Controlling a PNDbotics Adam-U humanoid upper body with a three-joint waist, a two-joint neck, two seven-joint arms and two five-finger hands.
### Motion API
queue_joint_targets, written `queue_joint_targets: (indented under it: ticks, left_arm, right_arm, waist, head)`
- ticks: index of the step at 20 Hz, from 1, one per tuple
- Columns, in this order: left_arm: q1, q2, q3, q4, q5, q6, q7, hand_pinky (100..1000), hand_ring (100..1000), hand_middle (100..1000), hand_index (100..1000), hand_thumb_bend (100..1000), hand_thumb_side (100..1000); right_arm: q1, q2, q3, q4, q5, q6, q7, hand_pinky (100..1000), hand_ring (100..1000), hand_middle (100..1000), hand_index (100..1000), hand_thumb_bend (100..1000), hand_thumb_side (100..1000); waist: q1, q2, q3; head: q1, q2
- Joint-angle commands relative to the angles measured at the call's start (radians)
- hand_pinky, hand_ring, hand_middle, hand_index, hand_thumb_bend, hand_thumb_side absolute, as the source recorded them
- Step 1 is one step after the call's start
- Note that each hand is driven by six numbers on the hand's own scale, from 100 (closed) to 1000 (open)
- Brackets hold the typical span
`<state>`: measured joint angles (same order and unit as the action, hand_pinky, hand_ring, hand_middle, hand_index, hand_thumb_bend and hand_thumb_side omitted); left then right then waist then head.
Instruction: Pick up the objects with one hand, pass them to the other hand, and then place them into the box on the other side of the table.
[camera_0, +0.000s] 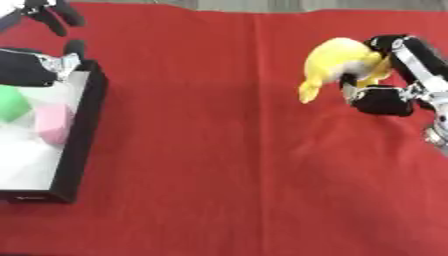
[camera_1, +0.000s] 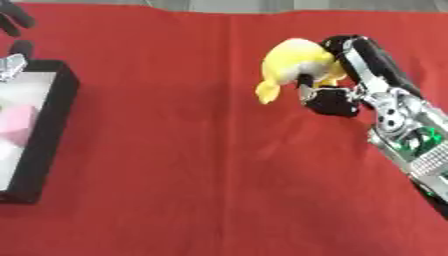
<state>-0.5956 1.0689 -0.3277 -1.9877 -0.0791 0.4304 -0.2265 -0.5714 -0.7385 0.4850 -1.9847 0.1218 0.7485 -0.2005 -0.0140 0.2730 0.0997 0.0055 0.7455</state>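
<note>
One yellow plush toy (camera_1: 293, 62) sits clamped in the right hand (camera_1: 337, 82) at upper right above the red cloth (camera_0: 219, 150), while the left hand (camera_0: 52, 17), fingers relaxed, hovers by the black-walled box (camera_0: 83, 130) at upper left.

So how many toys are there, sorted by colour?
Yellow: 1, the plush toy held up in the right hand, fingers curled round it.
Green: 1, a block in the box.
Pink: 1, a block beside it in the box.
Total: 3.

Red cloth (camera_0: 219, 165) over the table, grey strip (camera_0: 350, 4) beyond
</note>
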Motion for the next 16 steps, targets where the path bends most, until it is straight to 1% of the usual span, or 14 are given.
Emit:
queue_joint_targets:
  ticks: [1, 4, 6, 9, 10, 11, 14, 16]
  left_arm:
    - [-0.044, 0.011, -0.015, -0.012, -0.005, -0.009, -0.035, 878, 698, 691, 756, 100, 244]
    - [-0.095, -0.002, -0.055, -0.012, -0.025, -0.021, -0.082, 869, 698, 695, 778, 100, 245]
    - [-0.132, -0.016, -0.085, -0.012, -0.046, -0.024, -0.118, 866, 702, 703, 792, 100, 248]
    - [-0.182, -0.037, -0.128, -0.012, -0.083, -0.023, -0.175, 863, 712, 721, 825, 100, 304]
    - [-0.199, -0.046, -0.141, -0.012, -0.091, -0.022, -0.192, 865, 715, 725, 836, 100, 345]
    - [-0.216, -0.057, -0.154, -0.012, -0.096, -0.02, -0.207, 866, 717, 727, 840, 100, 357]
    - [-0.265, -0.088, -0.185, -0.012, -0.105, -0.006, -0.245, 870, 724, 736, 852, 100, 432]
    - [-0.3, -0.112, -0.206, -0.012, -0.11, 0.011, -0.267, 872, 730, 742, 853, 100, 440]
  right_arm:
    - [-0.024, -0.002, 0.009, -0.015, -0.042, 0.008, -0.079, 783, 655, 559, 537, 100, 100]
    - [-0.039, 0.034, 0.014, -0.015, -0.087, 0.018, -0.175, 759, 650, 563, 536, 100, 100]
    - [-0.051, 0.054, 0.023, -0.015, -0.124, 0.022, -0.244, 750, 650, 565, 536, 100, 115]
    - [-0.064, 0.068, 0.036, -0.015, -0.174, 0.02, -0.33, 742, 654, 568, 537, 100, 138]
    - [-0.067, 0.071, 0.04, -0.015, -0.189, 0.019, -0.352, 739, 654, 568, 537, 100, 149]
    - [-0.07, 0.073, 0.043, -0.015, -0.203, 0.017, -0.371, 738, 655, 568, 537, 100, 152]
    - [-0.078, 0.08, 0.054, -0.015, -0.237, 0.006, -0.409, 738, 658, 570, 538, 100, 176]
    - [-0.084, 0.085, 0.061, -0.015, -0.252, -0.003, -0.422, 737, 658, 571, 537, 100, 188]
  waist:
    - [0.018, -0.038, 0.005]
    - [0.021, -0.037, 0.018]
    - [0.023, -0.036, 0.029]
    - [0.025, -0.036, 0.036]
    - [0.025, -0.037, 0.038]
    - [0.024, -0.038, 0.039]
    - [0.025, -0.039, 0.044]
    - [0.027, -0.039, 0.051]
  head:
    - [-0.002, -0.006]
    - [-0.004, -0.007]
    - [-0.008, -0.008]
    - [-0.013, -0.012]
    - [-0.015, -0.013]
    - [-0.018, -0.014]
    - [-0.025, -0.017]
    - [-0.027, -0.019]
